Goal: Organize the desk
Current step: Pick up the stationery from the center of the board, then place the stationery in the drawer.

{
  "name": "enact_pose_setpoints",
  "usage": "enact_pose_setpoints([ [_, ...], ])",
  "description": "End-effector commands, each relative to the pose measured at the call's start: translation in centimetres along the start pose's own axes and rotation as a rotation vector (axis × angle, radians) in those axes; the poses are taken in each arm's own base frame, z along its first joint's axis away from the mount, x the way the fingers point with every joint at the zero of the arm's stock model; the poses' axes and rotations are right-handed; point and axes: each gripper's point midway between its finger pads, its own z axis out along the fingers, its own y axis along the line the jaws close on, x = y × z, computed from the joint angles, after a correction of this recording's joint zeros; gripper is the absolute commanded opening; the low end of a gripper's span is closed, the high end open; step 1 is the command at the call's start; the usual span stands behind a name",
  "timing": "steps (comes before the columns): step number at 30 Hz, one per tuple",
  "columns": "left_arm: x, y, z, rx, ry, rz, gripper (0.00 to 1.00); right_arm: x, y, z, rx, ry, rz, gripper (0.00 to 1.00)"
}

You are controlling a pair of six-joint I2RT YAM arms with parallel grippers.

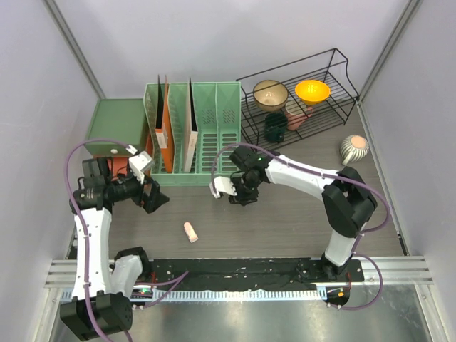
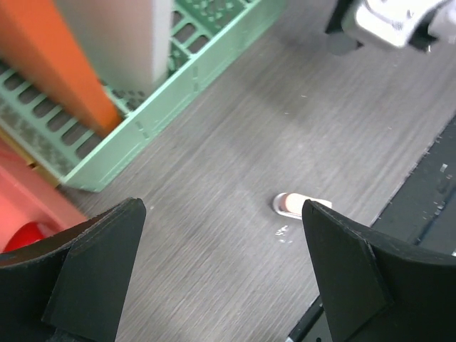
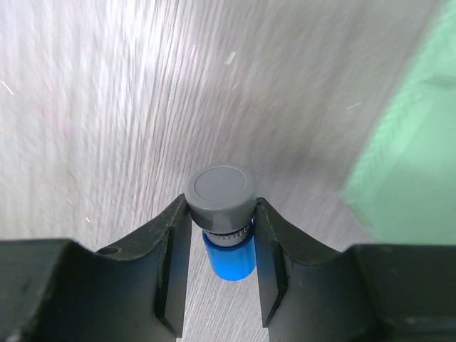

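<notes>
Dark wood-grain desk (image 1: 285, 221) boxed in by pale walls (image 1: 214, 43), stretching from the arms' bases back to the far wall.
The right gripper (image 3: 221, 208) is clamped on a grey-capped blue tube (image 3: 222, 187) over the desk, near a green file rack (image 1: 206, 114). The left gripper (image 2: 221, 214) has its jaws wide apart, holding nothing, over the desk to the left of a small pink item (image 2: 293, 204). A wire rack (image 1: 335, 110) with bowls sits back right.
</notes>
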Motion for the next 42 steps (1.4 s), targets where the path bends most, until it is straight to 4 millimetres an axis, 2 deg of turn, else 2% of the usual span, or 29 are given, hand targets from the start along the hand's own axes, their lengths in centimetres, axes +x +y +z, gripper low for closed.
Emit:
enact_pose_setpoints([
  [1, -1.8, -2.2, 0.4, 0.095, -0.038, 0.049, 0.97, -7.2, -1.8, -5.7, 0.083, -0.242, 0.017, 0.33],
  [2, -1.9, -2.5, 0.6, 0.11, -0.035, 0.045, 0.96, -8.8, -2.1, -6.8, 0.086, -0.3, 0.024, 0.33],
  [6, -2.9, -3.9, 1.7, 0.168, -0.059, 0.083, 0.96, -13.1, -2.7, -10.9, 0.09, -0.48, 0.049, 0.33],
  [8, -4.1, -4.4, 2.3, 0.18, -0.11, 0.148, 0.96, -14.8, -3.4, -13.1, 0.105, -0.559, 0.063, 0.33],
  [9, -4.7, -5.1, 2.6, 0.203, -0.13, 0.149, 0.96, -15.7, -3.2, -13.9, 0.077, -0.615, 0.091, 0.33],
  [10, -5.5, -5.1, 2.9, 0.203, -0.165, 0.184, 0.96, -16.2, -4.2, -15.3, 0.11, -0.665, 0.102, 0.33],
  [12, -6.7, -5.4, 3.3, 0.23, -0.203, 0.168, 0.95, -16.9, -4.6, -16.9, 0.1, -0.744, 0.173, 0.34],
  [13, -6.9, -5.2, 3.7, 0.24, -0.208, 0.155, 0.95, -17.8, -5.2, -18.7, 0.115, -0.824, 0.154, 0.34],
  [15, -8.2, -5.2, 4.2, 0.258, -0.253, 0.186, 0.94, -18.3, -5.3, -20.0, 0.083, -0.895, 0.238, 0.34],
  [16, -8.7, -5.2, 4.4, 0.265, -0.262, 0.19, 0.94, -18.9, -5.6, -21.5, 0.095, -0.951, 0.209, 0.34],
  [20, -10.3, -6.1, 5.1, 0.345, -0.318, 0.211, 0.93, -20.1, -5.9, -24.1, 0.041, -1.064, 0.281, 0.34],
  [21, -11.6, -6.3, 5.2, 0.357, -0.37, 0.247, 0.93, -20.3, -6.0, -24.6, 0.034, -1.092, 0.289, 0.34],
  [22, -11.8, -6.8, 5.3, 0.389, -0.377, 0.184, 0.93, -21.2, -6.2, -26.3, 0.015, -1.16, 0.319, 0.34],
  [23, -12.6, -6.9, 5.4, 0.396, -0.405, 0.17, 0.93, -21.0, -6.2, -26.2, -0.016, -1.188, 0.343, 0.34],
  [24, -14.4, -6.9, 5.4, 0.4, -0.475, 0.215, 0.92, -21.2, -6.2, -26.8, -0.039, -1.227, 0.37, 0.34],
  [25, -14.8, -6.9, 5.6, 0.406, -0.501, 0.203, 0.92, -21.7, -5.9, -28.2, -0.067, -1.314, 0.37, 0.35],
  [26, -15.4, -7.5, 5.6, 0.429, -0.514, 0.143, 0.93, -21.5, -6.1, -28.7, -0.08, -1.358, 0.387, 0.35],
  [27, -16.3, -7.5, 5.6, 0.424, -0.555, 0.17, 0.92, -21.9, -5.7, -30.4, -0.05, -1.427, 0.301, 0.36],
  [30, -17.6, -8.1, 5.8, 0.421, -0.578, 0.157, 0.91, -22.0, -5.9, -30.5, -0.07, -1.434, 0.354, 0.36],
  [33, -18.6, -8.9, 5.2, 0.443, -0.611, 0.155, 0.89, -21.8, -6.2, -30.1, -0.039, -1.412, 0.353, 0.36],
  [42, -20.8, -9.1, 4.1, 0.448, -0.663, 0.142, 0.87, -21.0, -6.8, -28.8, 0.009, -1.366, 0.372, 0.36],
])
